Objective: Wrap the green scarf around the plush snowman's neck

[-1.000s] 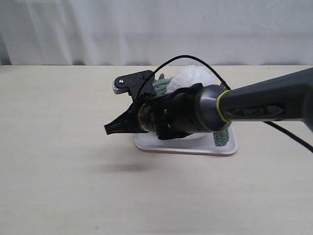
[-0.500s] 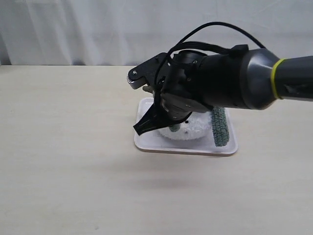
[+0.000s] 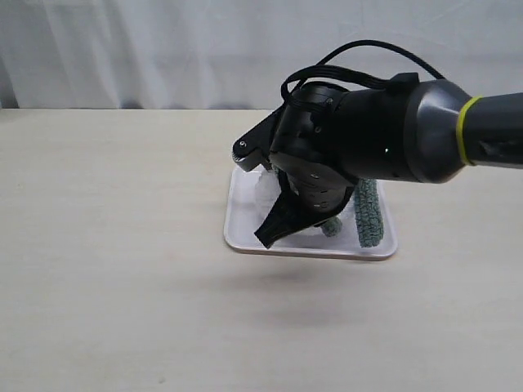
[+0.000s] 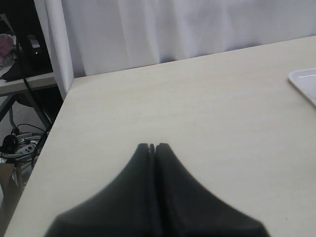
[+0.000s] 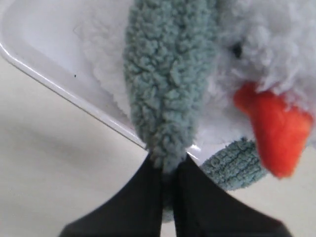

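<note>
The plush snowman (image 5: 276,44) lies on the white tray (image 5: 59,84), with its orange nose (image 5: 276,128) and one black eye in the right wrist view. The green scarf (image 5: 168,84) runs across its neck. My right gripper (image 5: 168,164) is shut on the scarf's end, over the tray's front rim. In the exterior view the right arm hides most of the snowman. The gripper (image 3: 270,235) points down at the tray (image 3: 239,237), and one scarf end (image 3: 368,216) lies along the tray's right side. My left gripper (image 4: 152,146) is shut and holds nothing, over bare table.
A corner of the tray (image 4: 303,81) shows in the left wrist view. The table's edge (image 4: 59,118) is there too, with a stand and cables on the floor beyond it. A white curtain (image 3: 261,49) hangs behind the table.
My right gripper has swung from left of the tray, over the snowman, and up a little. It has turned from a slant to pointing more steeply downward.
</note>
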Motion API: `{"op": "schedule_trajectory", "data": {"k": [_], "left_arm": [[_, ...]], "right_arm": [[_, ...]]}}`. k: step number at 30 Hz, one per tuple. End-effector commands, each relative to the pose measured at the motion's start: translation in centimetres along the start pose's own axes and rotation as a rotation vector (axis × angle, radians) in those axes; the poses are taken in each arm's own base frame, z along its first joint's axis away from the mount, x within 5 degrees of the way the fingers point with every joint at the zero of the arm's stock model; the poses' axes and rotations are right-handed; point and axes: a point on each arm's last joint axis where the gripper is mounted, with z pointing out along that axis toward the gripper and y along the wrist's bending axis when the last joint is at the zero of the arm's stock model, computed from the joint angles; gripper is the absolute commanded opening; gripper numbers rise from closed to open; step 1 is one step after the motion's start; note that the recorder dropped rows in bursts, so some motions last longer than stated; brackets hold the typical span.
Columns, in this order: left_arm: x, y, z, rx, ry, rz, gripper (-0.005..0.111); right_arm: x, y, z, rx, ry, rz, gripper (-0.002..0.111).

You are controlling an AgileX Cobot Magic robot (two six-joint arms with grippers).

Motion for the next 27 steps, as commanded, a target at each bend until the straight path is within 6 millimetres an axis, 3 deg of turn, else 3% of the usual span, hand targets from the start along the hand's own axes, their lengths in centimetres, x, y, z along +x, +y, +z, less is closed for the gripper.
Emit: {"op": "schedule_trajectory", "data": {"k": [1,6,27], "left_arm": [[0.0,0.0,0.0,0.000,-0.009,-0.006,0.000],[0.0,0.0,0.0,0.000,-0.009,-0.006,0.000],[0.0,0.0,0.0,0.000,-0.009,-0.006,0.000]], "right_arm": [[1.3,0.3,1.0,-0.007,0.044,-0.054,0.004],[2.5,0.8,2.0,-0.012,0.044,-0.101,0.004],[2.8,-0.8,2.3,0.181,0.059,-0.379,0.005]]}}
